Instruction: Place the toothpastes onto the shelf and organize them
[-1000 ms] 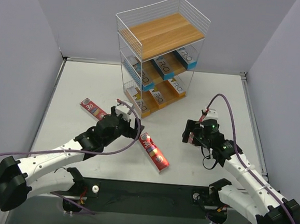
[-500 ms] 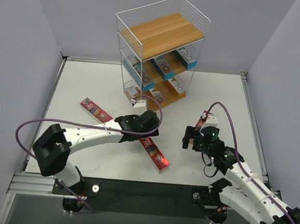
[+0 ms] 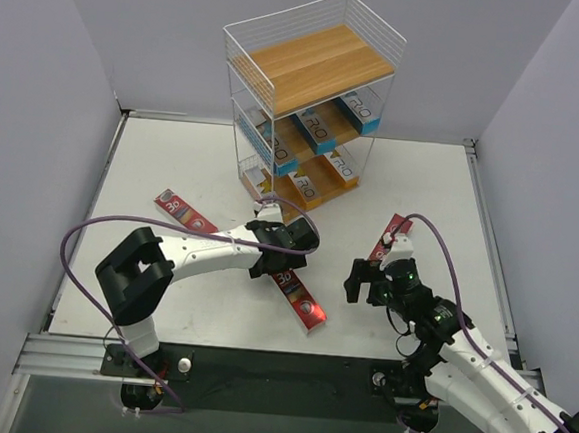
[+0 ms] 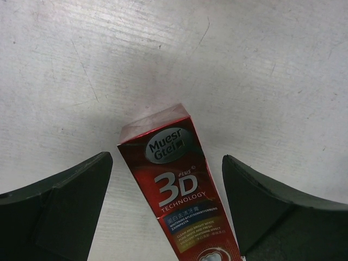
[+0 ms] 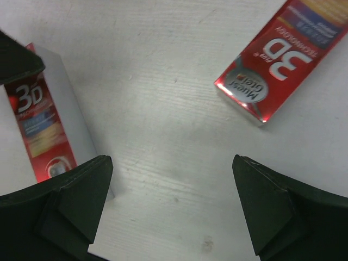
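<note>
The shelf [image 3: 311, 73] stands at the back with teal-and-white and orange-and-white toothpastes on its two lower boards; the top board is bare. Three red "3D" toothpastes lie on the table: left [image 3: 182, 211], middle [image 3: 301, 300], right [image 3: 390, 237]. My left gripper [image 3: 274, 259] hovers open over the middle carton's far end; that carton [image 4: 176, 179] lies between the fingers [image 4: 70, 196] without touching them. My right gripper [image 3: 363, 280] is open over bare table [image 5: 171, 160], with the right carton [image 5: 283, 60] ahead and the middle carton [image 5: 38, 125] to its left.
The white table [image 3: 174, 157] is bounded by grey walls at the left, right and back. The purple cables of both arms loop above the table near the grippers. The black arm base strip runs along the near edge.
My left arm swung right and came down over the middle red carton, its jaws narrowing slightly. My right gripper drew back toward the near edge, away from the right red carton.
</note>
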Robot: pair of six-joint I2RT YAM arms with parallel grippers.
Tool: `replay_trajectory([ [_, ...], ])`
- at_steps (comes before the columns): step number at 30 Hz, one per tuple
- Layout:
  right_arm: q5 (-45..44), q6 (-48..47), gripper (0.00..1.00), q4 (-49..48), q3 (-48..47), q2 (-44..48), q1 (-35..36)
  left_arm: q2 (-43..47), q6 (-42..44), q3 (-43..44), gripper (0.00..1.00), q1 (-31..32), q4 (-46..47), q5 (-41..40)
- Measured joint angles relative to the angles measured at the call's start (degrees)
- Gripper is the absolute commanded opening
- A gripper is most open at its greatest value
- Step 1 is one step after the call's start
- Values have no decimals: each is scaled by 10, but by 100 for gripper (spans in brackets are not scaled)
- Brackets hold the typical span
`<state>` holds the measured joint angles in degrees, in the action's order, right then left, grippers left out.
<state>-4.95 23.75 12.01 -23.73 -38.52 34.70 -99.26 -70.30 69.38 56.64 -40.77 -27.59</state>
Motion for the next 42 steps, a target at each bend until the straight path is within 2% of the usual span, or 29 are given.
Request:
replay_trajectory([
  [4,16,-2,99,-5,14,17,56,-1,-11,-1,93,-2,-4,2],
  [10,19,-18,99,-28,18,5,186,41,-14,-34,93,-17,-3,-6],
  [17,11,-34,99,-96,18,-110,271,127,-3,-47,93,-45,0,-38],
  [21,-8,-39,95,-132,18,-194,308,163,5,-69,93,-78,2,-47],
  [27,-33,-54,80,-173,18,-268,330,187,15,-112,93,-120,5,-47],
  [36,-45,-86,31,-183,13,-284,336,214,31,-132,93,-163,16,-45],
  [39,-47,-98,24,-149,2,-261,336,217,43,-137,94,-179,24,-45],
  [42,-56,-108,22,-89,-31,-215,334,223,60,-144,94,-196,37,-45],
])
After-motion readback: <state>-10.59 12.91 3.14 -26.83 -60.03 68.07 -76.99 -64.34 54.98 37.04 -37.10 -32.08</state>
